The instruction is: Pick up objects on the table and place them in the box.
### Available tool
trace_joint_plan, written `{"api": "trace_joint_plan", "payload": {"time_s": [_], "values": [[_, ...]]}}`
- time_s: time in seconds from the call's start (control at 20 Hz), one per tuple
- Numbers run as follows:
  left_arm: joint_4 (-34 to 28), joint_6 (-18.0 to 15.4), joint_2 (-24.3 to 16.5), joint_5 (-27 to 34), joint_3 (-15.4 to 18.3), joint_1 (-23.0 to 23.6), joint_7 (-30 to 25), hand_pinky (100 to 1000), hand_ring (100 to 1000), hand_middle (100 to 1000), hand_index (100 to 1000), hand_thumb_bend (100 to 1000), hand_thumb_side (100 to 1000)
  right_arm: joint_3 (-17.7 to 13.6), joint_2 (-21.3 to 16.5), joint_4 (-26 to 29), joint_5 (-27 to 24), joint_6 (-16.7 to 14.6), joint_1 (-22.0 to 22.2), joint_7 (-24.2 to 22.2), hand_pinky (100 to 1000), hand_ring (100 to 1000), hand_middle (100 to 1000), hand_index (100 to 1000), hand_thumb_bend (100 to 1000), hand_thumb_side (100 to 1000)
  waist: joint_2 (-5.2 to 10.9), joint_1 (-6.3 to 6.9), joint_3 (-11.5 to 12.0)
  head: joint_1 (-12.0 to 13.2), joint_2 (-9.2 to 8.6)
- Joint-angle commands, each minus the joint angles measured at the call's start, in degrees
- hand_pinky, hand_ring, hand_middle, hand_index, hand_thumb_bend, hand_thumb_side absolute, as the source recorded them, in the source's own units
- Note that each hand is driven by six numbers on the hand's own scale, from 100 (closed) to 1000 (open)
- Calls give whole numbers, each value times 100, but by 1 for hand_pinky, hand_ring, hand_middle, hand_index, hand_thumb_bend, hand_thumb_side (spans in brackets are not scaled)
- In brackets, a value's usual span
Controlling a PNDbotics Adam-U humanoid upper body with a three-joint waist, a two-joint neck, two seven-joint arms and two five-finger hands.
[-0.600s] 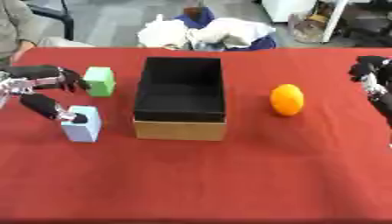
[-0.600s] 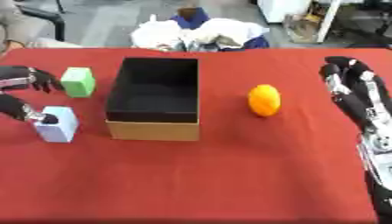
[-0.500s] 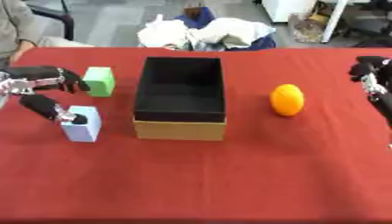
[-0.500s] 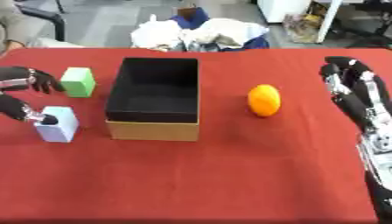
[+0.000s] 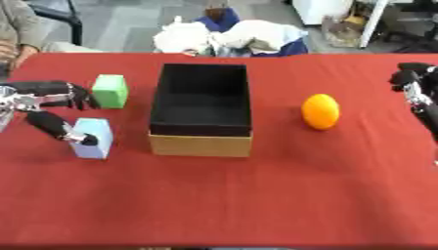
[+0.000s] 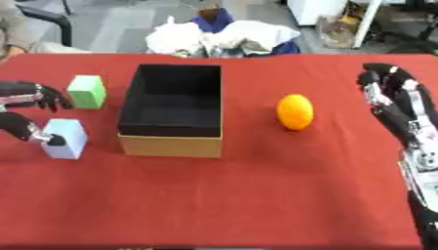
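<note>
An open box [image 5: 202, 111] with a black inside and tan walls stands mid-table; nothing shows in it. To its left sit a green cube [image 5: 109, 91] and, nearer me, a pale blue block [image 5: 93, 137]. My left hand [image 5: 43, 106] is spread over that side: the thumb tip hovers above the blue block, and the fingers reach toward the green cube, just short of it. It holds neither. An orange [image 5: 321, 111] lies right of the box. My right hand [image 6: 402, 110] hovers open at the right edge, fingers pointing away from me, apart from the orange.
The table [image 5: 256, 195] has a red cloth. A heap of white and blue cloth [image 5: 231, 38] lies past the far edge. A seated person shows at the far left corner.
</note>
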State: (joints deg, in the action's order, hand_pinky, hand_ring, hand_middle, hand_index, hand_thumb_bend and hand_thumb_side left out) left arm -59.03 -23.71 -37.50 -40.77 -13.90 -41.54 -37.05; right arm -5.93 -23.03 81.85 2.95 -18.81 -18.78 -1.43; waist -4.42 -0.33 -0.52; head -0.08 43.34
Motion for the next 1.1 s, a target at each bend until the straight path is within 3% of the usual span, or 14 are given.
{"api": "trace_joint_plan", "payload": {"time_s": [0.05, 0.55, 0.75, 0.85, 1.0, 1.1], "values": [[74, -56, -63, -143, 19, -163, 53, 737, 741, 764, 862, 641, 643, -15, -132, 48, -40, -6, -59, -11, 680, 687, 612, 763, 100, 617, 80, 12, -16, 20, 13], [490, -232, 113, -711, 48, -252, 523, 700, 680, 697, 821, 638, 556, -9, -116, 44, -45, -5, -51, -18, 680, 687, 612, 763, 100, 623, 76, 11, -28, 14, 9], [580, -314, 136, -843, 52, -264, 558, 647, 605, 614, 772, 602, 510, -8, -115, 42, -46, -5, -53, -19, 681, 687, 612, 763, 100, 626, 78, 12, -26, 12, 8], [571, -332, 137, -855, 69, -270, 591, 559, 501, 503, 668, 503, 407, -10, -112, 40, -46, -4, -50, -18, 680, 687, 612, 763, 100, 628, 81, 13, -24, 11, 6], [443, -335, 118, -778, 107, -265, 616, 489, 418, 410, 562, 450, 359, -11, -109, 40, -45, -4, -50, -17, 680, 687, 612, 763, 100, 629, 86, 14, -24, 4, 1], [262, -322, 92, -645, 149, -266, 602, 468, 396, 385, 537, 418, 344, -14, -111, 39, -44, -3, -47, -13, 680, 687, 612, 763, 100, 630, 90, 14, -22, -1, 0]]}}
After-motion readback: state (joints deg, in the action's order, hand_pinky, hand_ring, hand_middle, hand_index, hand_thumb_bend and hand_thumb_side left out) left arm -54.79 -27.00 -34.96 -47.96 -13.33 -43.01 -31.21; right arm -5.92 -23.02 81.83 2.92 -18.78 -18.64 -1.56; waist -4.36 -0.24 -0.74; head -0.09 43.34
